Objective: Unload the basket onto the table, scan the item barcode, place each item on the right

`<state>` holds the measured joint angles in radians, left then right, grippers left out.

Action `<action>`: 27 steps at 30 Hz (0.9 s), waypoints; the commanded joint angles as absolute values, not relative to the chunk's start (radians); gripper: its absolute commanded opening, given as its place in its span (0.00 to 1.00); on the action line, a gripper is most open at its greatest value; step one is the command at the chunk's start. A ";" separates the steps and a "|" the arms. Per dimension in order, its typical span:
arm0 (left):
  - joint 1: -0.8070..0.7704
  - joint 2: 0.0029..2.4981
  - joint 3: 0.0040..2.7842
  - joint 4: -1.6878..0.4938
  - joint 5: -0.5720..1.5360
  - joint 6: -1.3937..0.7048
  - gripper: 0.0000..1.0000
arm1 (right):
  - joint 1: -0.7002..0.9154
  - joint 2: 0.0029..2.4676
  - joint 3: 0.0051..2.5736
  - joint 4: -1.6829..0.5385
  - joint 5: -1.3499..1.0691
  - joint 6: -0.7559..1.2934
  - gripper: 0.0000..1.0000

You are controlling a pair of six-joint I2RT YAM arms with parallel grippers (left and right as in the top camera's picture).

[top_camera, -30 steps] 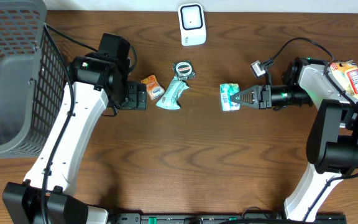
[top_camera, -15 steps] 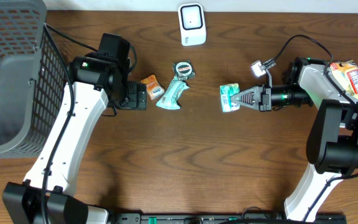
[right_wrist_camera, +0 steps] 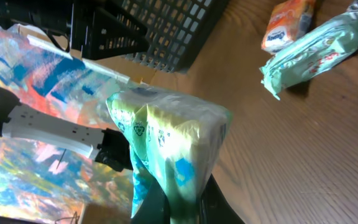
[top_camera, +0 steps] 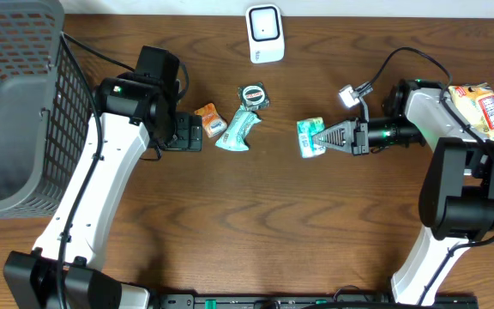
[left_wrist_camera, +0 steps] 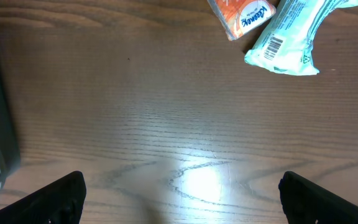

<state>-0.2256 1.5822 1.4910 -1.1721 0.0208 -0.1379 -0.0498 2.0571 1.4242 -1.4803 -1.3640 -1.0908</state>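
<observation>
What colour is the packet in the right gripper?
The packet is pale green and yellow with teal markings, clearest in the right wrist view.

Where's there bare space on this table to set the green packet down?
Widest bare wood: middle of the near half of the table. Smaller patch beside the scanner. Crowded around the orange packet, teal pouch and round item.

Barcode (left_wrist_camera: 272, 46) printed on pale blue packet (left_wrist_camera: 291, 31), small triangle mark beside it. Orange packet (left_wrist_camera: 244, 15): blue script on a white oval, illegible. Green packet (right_wrist_camera: 166, 143): two triangle recycling marks. No words readable.
</observation>
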 commanded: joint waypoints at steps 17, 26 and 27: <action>-0.226 1.585 1.488 -1.175 0.015 -0.143 0.98 | -0.041 2.040 1.427 -1.481 -1.379 -1.116 0.01; -0.226 1.585 1.488 -1.175 0.015 -0.143 0.98 | -0.029 2.040 1.427 -1.481 -1.380 -1.116 0.01; -0.226 1.585 1.488 -1.176 0.015 -0.143 0.98 | -0.023 2.040 1.427 -1.480 -1.380 -1.116 0.01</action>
<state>-0.2256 1.5822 1.4910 -1.1721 0.0208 -0.1379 -0.0418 2.0571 1.4242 -1.4803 -1.3640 -1.0935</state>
